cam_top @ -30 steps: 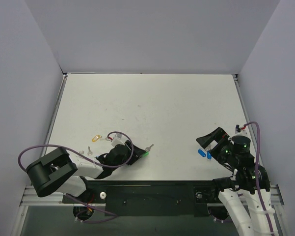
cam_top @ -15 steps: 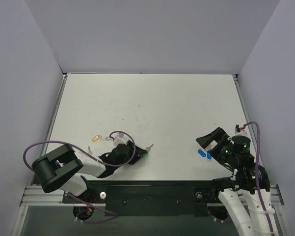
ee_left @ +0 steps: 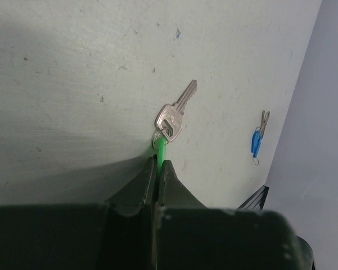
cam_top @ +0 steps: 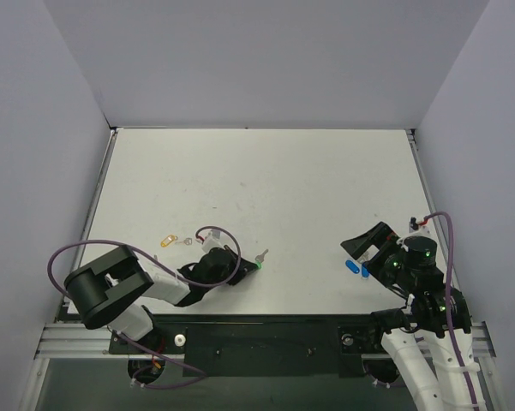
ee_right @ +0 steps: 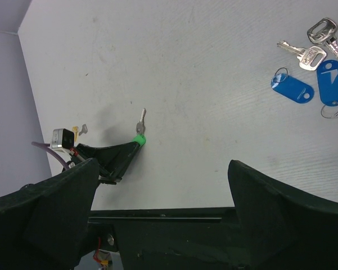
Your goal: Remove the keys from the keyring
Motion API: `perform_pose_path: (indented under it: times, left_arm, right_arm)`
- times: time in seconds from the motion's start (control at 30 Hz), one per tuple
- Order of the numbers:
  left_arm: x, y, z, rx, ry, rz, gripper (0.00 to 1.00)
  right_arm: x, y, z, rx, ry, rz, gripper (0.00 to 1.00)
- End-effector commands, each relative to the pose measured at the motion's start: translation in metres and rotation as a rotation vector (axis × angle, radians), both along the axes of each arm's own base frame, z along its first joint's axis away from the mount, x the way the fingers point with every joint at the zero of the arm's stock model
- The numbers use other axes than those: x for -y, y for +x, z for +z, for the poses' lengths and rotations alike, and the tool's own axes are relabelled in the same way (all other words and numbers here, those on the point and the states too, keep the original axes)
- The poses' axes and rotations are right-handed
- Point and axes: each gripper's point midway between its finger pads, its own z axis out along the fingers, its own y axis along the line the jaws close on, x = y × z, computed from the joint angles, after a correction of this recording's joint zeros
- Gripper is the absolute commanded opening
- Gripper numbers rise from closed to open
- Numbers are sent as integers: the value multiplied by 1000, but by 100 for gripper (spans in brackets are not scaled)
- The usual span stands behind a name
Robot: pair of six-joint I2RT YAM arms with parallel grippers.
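Note:
The keyring, a small bright green tag (ee_left: 159,150) with a thin metal ring, stands on edge between the fingers of my left gripper (ee_left: 157,166), which is shut on it low over the table. The silver key (ee_left: 175,114) hangs from the ring and lies flat on the table just beyond the fingertips. From above, the left gripper (cam_top: 242,271) sits near the front edge with the green tag (cam_top: 253,266) and key (cam_top: 260,255) at its tip. My right gripper (cam_top: 366,253) hovers at the right, open and holding nothing, its fingers (ee_right: 62,202) spread wide.
Two blue tags (ee_right: 292,88) with silver keys (ee_right: 303,55) lie close to the right gripper. A yellow tag (cam_top: 166,241) and a small key (cam_top: 187,241) lie left of the left gripper. The black front rail (ee_right: 157,214) runs along the near table edge.
The left gripper's jaws have closed onto the green tag, and the gripper has shifted slightly right with it. The right arm has stayed still.

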Motion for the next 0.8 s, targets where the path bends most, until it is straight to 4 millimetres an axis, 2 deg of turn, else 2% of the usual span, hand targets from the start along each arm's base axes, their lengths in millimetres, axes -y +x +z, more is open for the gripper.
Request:
perform_pose_path:
  times: [0.0, 0.07, 0.13, 0.17, 0.2, 0.4, 0.5, 0.7, 0.73, 0.77]
  left_arm:
    - [2, -4, -3, -12, 36, -34, 0]
    - [2, -5, 5, 7, 51, -61, 0]
    - [10, -2, 25, 43, 67, -101, 0]
    - [5, -6, 26, 50, 118, -135, 0]
    - [10, -4, 38, 69, 124, -151, 0]
    - [-4, -12, 83, 148, 269, -277, 0]
    - [-10, -16, 117, 231, 286, -326, 0]
    - [-16, -31, 188, 356, 249, -414, 0]
    - [-18, -34, 192, 349, 248, -417, 0]
    - [-19, -35, 199, 349, 236, -410, 0]
  right_arm:
    - [-9, -2, 9, 14, 16, 55, 93]
    - [-13, -4, 13, 16, 28, 84, 93]
    - [-18, -5, 15, 11, 44, 110, 93]
    - [-21, -6, 17, 9, 59, 122, 93]
    - [-22, -6, 18, 7, 63, 121, 93]
    - [-35, -7, 35, 36, 138, 164, 93]
    - [-46, -5, 53, 76, 219, 190, 93]
    - [-64, 2, 107, 239, 394, 231, 93]
    - [-66, 4, 122, 298, 418, 242, 93]
    - [-69, 4, 126, 298, 459, 239, 94]
